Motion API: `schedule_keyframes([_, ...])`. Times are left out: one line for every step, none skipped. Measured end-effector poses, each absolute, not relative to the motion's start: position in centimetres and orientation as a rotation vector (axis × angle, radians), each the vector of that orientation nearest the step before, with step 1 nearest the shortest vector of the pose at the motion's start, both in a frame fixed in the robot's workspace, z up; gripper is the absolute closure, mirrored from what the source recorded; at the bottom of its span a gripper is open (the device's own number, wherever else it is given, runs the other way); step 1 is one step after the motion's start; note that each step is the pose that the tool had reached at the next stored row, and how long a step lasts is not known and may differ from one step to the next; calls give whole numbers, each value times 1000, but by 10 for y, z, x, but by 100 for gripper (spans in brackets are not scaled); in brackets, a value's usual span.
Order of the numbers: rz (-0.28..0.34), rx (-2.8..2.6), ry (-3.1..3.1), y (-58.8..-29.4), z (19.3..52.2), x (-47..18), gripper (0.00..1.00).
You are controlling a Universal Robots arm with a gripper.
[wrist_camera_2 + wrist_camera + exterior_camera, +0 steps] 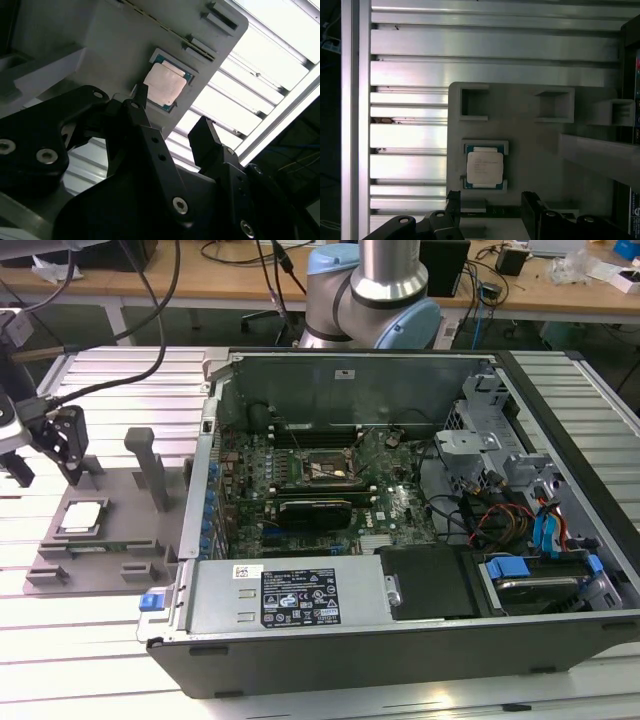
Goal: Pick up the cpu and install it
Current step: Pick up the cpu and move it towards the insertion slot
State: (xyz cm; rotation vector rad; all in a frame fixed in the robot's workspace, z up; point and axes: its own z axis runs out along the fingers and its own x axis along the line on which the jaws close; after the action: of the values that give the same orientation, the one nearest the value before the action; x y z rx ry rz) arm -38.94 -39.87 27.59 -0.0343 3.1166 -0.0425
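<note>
At exterior view's left, gripper (48,465) is hovering above cpu (80,517).
Jaws are spread wide, empty; grey tray (135,530) pocket is locating cpu squarely for grasping.

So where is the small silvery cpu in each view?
Exterior view: small silvery-topped square cpu in the grey plastic tray, exterior view's left.
Second wrist view: cpu in tray pocket, beyond the black tool.
First wrist view: cpu in same pocket, near tool.
Shared landmark: the tray.

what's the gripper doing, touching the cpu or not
Apart. In the exterior view the open gripper hangs above the cpu, with bare grey tray showing between them.
</note>
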Motion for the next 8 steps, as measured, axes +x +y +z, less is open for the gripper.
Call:
schedule_keyframes([-42,-34,3117,-399,275,-389,40])
schedule_keyframes([-42,-34,3117,-399,275,-389,40])
schedule_keyframes([-42,-34,3117,-399,275,-389,40])
schedule_keyframes([-42,-34,3117,-399,274,-389,40])
schedule_keyframes([-42,-34,3117,-399,274,-389,40])
schedule_keyframes([-42,-34,3117,-399,274,-389,40])
schedule_keyframes([-42,-34,3117,-399,273,-389,40])
schedule_keyframes([-42,-34,3117,-399,272,-389,40])
